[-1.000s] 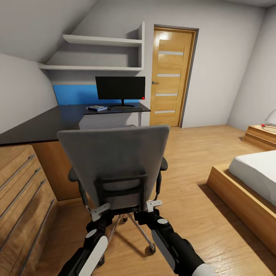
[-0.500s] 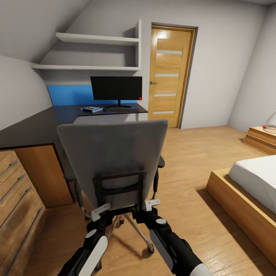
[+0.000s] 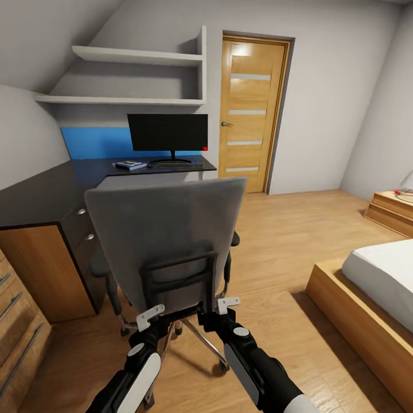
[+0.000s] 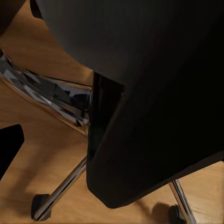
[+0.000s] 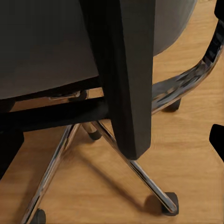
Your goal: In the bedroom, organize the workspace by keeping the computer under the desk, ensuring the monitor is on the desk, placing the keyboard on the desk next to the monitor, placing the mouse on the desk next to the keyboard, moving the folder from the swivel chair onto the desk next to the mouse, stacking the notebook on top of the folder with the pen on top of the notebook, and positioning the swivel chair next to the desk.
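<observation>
Head view: swivel chair (image 3: 166,241) back-on before desk (image 3: 40,192); both grippers at its back frame, grip cannot be judged. Monitor (image 3: 167,132), keyboard (image 3: 175,166) on desk. Wrist views: chrome base (image 5: 135,168).

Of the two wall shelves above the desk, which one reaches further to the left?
The lower shelf. Its left end runs out further toward the sloped wall, while the upper shelf stops shorter under the slanted ceiling.
</observation>
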Available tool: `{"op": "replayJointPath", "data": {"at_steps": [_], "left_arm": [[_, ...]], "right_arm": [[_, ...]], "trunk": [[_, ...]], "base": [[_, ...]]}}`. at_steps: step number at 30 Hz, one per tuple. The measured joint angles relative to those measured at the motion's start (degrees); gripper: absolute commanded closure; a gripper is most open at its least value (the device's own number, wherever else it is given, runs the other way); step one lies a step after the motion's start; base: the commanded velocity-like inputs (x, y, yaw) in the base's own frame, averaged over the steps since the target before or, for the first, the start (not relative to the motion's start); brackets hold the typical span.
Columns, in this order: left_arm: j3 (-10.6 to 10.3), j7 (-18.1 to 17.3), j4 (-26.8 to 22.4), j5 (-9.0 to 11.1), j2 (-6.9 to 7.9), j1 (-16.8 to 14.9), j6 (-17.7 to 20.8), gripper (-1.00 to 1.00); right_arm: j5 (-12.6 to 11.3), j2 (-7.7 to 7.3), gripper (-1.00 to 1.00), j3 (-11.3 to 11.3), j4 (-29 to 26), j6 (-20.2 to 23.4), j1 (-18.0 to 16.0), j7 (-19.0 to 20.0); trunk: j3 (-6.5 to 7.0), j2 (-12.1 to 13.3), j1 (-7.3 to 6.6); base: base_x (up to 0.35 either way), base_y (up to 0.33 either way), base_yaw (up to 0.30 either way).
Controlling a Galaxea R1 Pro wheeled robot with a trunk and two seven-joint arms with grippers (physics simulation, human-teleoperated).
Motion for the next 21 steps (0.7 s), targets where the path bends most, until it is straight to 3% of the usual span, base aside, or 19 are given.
{"op": "replayJointPath", "data": {"at_steps": [7, 21], "left_arm": [[0.2, 0.5, -0.4, 0.4, 0.63, 0.2, 0.1, -1.0], [0.3, 0.8, -0.6, 0.6, 1.05, 0.3, 2.0, -1.0]], "right_arm": [[0.1, 0.0, -1.0, 0.1, 0.0, -0.1, 0.0, 0.0], [0.1, -0.09, -1.0, 0.0, 0.0, -0.1, 0.1, 0.1]], "trunk": [[0.0, 0.0, 0.01], [0.0, 0.0, -0.01]], "base": [[0.012, 0.063, 0.0], [0.024, 0.258, 0.0]]}}
